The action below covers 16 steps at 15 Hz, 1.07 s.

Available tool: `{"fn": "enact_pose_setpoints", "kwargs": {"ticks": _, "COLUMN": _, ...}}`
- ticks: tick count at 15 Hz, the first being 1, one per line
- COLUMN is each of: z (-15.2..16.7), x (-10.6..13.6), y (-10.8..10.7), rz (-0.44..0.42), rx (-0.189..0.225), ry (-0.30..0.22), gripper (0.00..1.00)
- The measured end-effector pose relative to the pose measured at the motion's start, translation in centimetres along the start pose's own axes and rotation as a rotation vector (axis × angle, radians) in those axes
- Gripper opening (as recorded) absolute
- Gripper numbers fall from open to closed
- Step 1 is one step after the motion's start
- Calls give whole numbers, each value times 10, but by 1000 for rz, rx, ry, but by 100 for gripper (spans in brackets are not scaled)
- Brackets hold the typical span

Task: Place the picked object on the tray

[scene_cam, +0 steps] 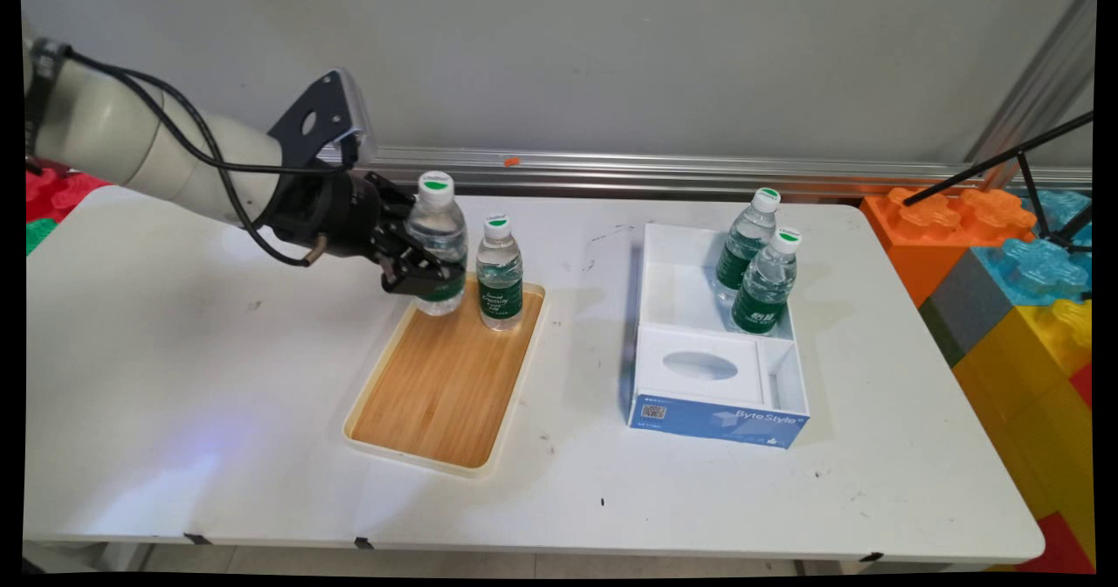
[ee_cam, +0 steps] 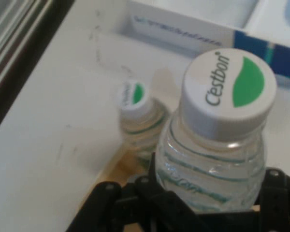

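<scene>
Black two-finger gripper (scene_cam: 425, 265) fingers clenched on clear green-labelled water bottle (scene_cam: 438, 242) over bamboo tray (scene_cam: 445, 377); we keep it upright, clear of neighbouring bottle (scene_cam: 500, 274).

Clear, glossy plastic forms the ribbed water bottle (scene_cam: 438, 242) (ee_cam: 212, 164) gripped by the matt black end effector (scene_cam: 417, 265) (ee_cam: 203, 205), its smooth white cap (ee_cam: 227, 94) printed in green. A second clear plastic bottle (scene_cam: 500, 274) (ee_cam: 137, 118) with a green paper-like label stands on a tray (scene_cam: 441, 382) whose bed shows light wood grain inside a smooth cream rim. Two more such bottles (scene_cam: 756, 264) rest in a white cardboard box (scene_cam: 712, 342) with a glossy blue printed front. The table (scene_cam: 175, 395) is smooth white laminate, scuffed with dark marks, beneath a brushed metal rail (scene_cam: 655, 172) along the wall.
</scene>
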Motion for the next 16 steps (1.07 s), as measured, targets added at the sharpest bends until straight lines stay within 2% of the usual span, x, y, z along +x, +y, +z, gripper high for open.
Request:
{"fn": "enact_pose_setpoints", "kwargs": {"ticks": 7, "z": 31, "x": -43, "y": -42, "rz": -60, "rx": 35, "ry": 27, "gripper": 0}}
{"fn": "enact_pose_setpoints", "kwargs": {"ticks": 11, "z": 51, "x": -62, "y": -58, "rz": -95, "rx": 18, "ry": 44, "gripper": 0}}
{"fn": "enact_pose_setpoints", "kwargs": {"ticks": 16, "z": 73, "x": -72, "y": -65, "rz": -110, "rx": -13, "ry": 61, "gripper": 0}}
